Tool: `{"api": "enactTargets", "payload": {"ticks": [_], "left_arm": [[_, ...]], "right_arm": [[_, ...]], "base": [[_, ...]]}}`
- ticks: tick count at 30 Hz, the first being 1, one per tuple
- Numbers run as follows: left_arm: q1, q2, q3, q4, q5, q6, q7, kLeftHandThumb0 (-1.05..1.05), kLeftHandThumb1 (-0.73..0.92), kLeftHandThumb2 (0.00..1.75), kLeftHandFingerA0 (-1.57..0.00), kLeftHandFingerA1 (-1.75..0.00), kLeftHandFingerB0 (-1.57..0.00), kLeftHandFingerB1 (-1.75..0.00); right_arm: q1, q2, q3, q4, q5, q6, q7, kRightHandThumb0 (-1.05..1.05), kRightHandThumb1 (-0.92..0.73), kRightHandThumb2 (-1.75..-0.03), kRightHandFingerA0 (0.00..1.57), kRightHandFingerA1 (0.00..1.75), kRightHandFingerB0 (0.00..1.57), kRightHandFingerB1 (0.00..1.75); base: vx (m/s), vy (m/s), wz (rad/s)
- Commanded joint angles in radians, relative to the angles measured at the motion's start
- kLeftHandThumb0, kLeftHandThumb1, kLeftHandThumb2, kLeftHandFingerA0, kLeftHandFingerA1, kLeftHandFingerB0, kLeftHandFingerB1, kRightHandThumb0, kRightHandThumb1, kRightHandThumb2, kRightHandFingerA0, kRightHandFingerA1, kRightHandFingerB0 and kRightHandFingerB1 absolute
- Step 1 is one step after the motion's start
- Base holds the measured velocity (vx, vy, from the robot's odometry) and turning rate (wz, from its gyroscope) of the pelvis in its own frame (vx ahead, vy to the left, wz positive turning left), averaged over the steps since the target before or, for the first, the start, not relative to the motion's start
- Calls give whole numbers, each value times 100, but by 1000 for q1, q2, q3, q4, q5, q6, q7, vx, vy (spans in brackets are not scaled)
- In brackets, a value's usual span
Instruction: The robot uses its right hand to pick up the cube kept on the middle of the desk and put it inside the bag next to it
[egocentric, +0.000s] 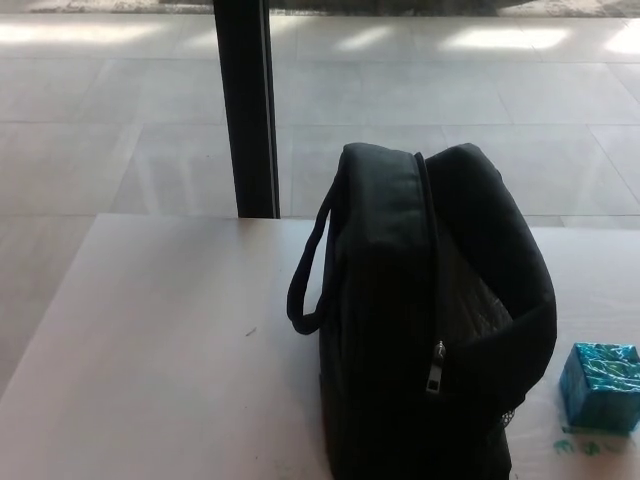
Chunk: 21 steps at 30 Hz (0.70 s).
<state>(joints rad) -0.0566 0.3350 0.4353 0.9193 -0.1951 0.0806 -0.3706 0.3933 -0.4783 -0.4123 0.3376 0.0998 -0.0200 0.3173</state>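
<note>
Black bag (430, 330) stands upright toward the near edge of the pale tabletop (170, 340), right of centre. Zip (436, 368) runs over the top; right-hand side gapes open. Carry handle (305, 275) loops out on its left side. Teal cube (600, 385) sits on the tabletop just right of the bag, by the right edge, apart from it. Neither robot hand in view, so finger state cannot be told. Dark post (248, 105) rises beyond the far edge.

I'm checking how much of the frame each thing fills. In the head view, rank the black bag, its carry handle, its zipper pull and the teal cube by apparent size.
1. black bag
2. teal cube
3. carry handle
4. zipper pull
No hand shows.
</note>
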Motion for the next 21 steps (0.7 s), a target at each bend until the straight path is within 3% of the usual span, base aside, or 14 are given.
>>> {"api": "enactTargets", "payload": {"ticks": [1,2,5,7,8,10,13,14,15,16,17,20,21], "left_arm": [[-11,40,57,13,-116,73,-147,-65,67,60,-32,-51,-33,-40],[-11,42,56,11,-114,70,-150,-66,68,60,-31,-52,-33,-40],[-14,45,53,11,-113,79,-147,-66,68,60,-32,-51,-32,-39],[-15,47,51,10,-113,82,-148,-65,68,60,-32,-50,-31,-38],[-15,47,50,8,-113,82,-147,-65,68,60,-32,-50,-32,-38],[-17,46,55,7,-120,88,-145,-64,67,60,-32,-51,-32,-39],[-7,51,51,3,-121,87,-148,-65,68,60,-31,-51,-33,-39],[-7,51,49,6,-119,80,-148,-65,69,61,-31,-50,-32,-39],[-7,52,48,8,-120,79,-149,-65,69,61,-31,-50,-32,-39],[-8,51,47,9,-120,79,-151,-65,69,61,-31,-50,-31,-39],[-9,52,45,11,-120,80,-152,-65,68,60,-31,-50,-31,-38],[-15,53,41,17,-121,81,-149,-65,68,60,-32,-51,-31,-38],[-17,53,42,18,-124,87,-144,-66,67,60,-33,-51,-32,-39]], "right_arm": [[59,-25,-58,-109,109,66,99,-73,-65,-103,0,33,0,27],[54,-26,-63,-104,106,73,93,-84,-72,-104,0,14,0,15],[-40,-62,-132,-48,131,124,56,-83,-72,-106,0,18,0,15],[-23,-57,-176,-147,166,197,45,-86,-74,-106,0,15,0,13],[-35,-60,-189,-153,176,209,44,-87,-72,-103,7,21,6,13],[-95,-98,-238,-200,209,274,28,-88,-75,-107,0,11,0,14],[-186,-128,-270,-216,233,306,27,-82,-73,-104,0,14,0,18],[-233,-137,-266,-219,231,301,20,-76,-63,-103,1,42,1,34],[-279,-149,-261,-227,241,305,28,-76,-62,-101,6,53,0,38],[-293,-156,-259,-229,246,310,41,-76,-66,-104,0,45,0,27],[-317,-170,-250,-237,243,321,52,-76,-84,-67,12,43,7,25],[-378,-182,-208,-278,207,336,26,-73,-85,-68,16,39,8,23],[-415,-189,-180,-288,195,343,27,-75,-69,-98,8,46,5,29]], "base": [[0,0,0],[0,0,0],[0,0,0],[0,0,0],[0,0,0],[0,0,0],[0,0,0],[0,0,0],[0,0,0],[0,0,0],[0,0,0],[0,0,0],[0,0,0]]}}
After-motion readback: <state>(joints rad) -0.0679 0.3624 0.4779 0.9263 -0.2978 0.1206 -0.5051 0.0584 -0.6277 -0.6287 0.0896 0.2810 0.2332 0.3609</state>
